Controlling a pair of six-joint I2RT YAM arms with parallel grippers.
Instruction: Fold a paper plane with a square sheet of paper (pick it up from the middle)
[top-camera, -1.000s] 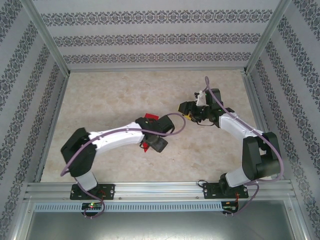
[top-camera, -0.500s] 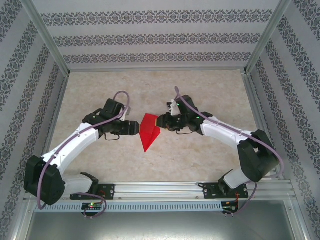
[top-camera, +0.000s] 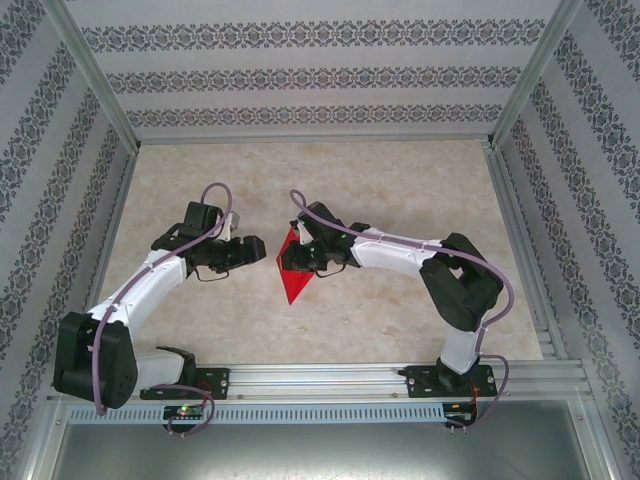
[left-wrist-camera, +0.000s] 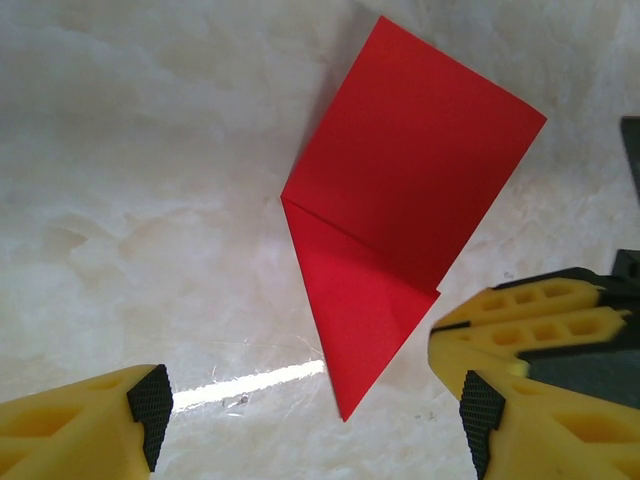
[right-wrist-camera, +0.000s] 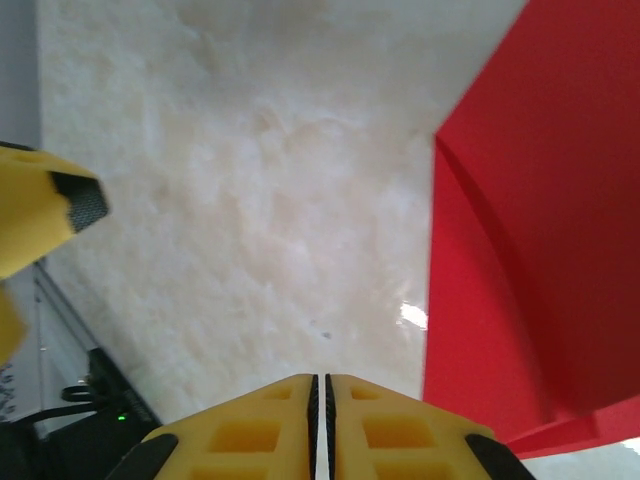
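Marbled beige table (top-camera: 400, 180) fills the floor of a cell with patterned walls (top-camera: 300, 70) and a metal rail (top-camera: 320, 378) along the near edge. Both arms reach in toward the middle: the left arm (top-camera: 140, 285) bends up from the near left, and the right arm (top-camera: 400, 255) stretches leftward from the near right.

Between them, at the middle of the table, lies the red paper (top-camera: 290, 282). It is already folded, no longer a plain square. In the left wrist view the paper (left-wrist-camera: 400, 200) has a broad four-sided part, with a narrower triangular flap below a diagonal crease that tapers to a sharp tip. In the top view that tip points toward the near edge.

The left gripper (top-camera: 255, 248) sits just left of the paper, apart from it, with its jaws spread wide. Its wrist view shows the left gripper (left-wrist-camera: 315, 420) with black pads (left-wrist-camera: 150, 415) on either side of the paper's tip, not touching it.

The right gripper (top-camera: 288, 258) reaches across the middle of the paper, its fingertips at the paper's left edge. Its wrist view shows the right gripper (right-wrist-camera: 320, 385) with yellow fingers (right-wrist-camera: 250, 430) pressed together and only a thin slit between them. The paper (right-wrist-camera: 540, 250) lies beside them on the right, not between them.
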